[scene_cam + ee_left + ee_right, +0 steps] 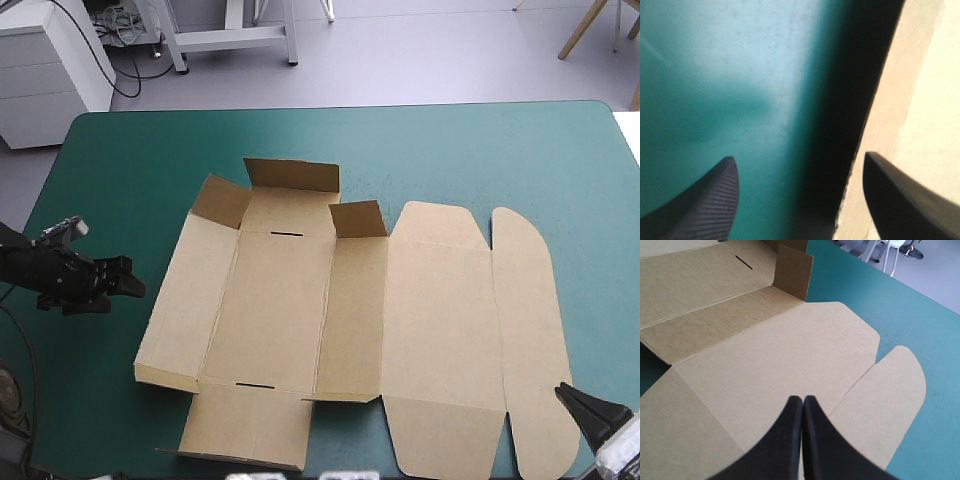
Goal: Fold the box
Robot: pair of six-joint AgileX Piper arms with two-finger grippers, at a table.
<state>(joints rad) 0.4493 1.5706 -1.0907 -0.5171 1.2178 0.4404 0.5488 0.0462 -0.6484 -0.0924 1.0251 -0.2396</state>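
The brown box (330, 320) lies spread on the teal-green cover as a cut sheet. Its far flaps stand partly raised and its left wall is lifted a little; the lid panels lie flat to the right. My left gripper (128, 283) hovers open just left of the box's left wall. In the left wrist view that wall's edge (890, 115) runs ahead beside one of the fingers (900, 200), with nothing between them. My right gripper (580, 402) is shut at the near right corner, above the lid flap (880, 410), with its fingers (802, 440) meeting over the board.
A white cabinet (50, 70) and a table frame (230, 40) stand on the floor beyond the far edge. Bare teal-green cover (480, 150) stretches along the far side and far right of the table.
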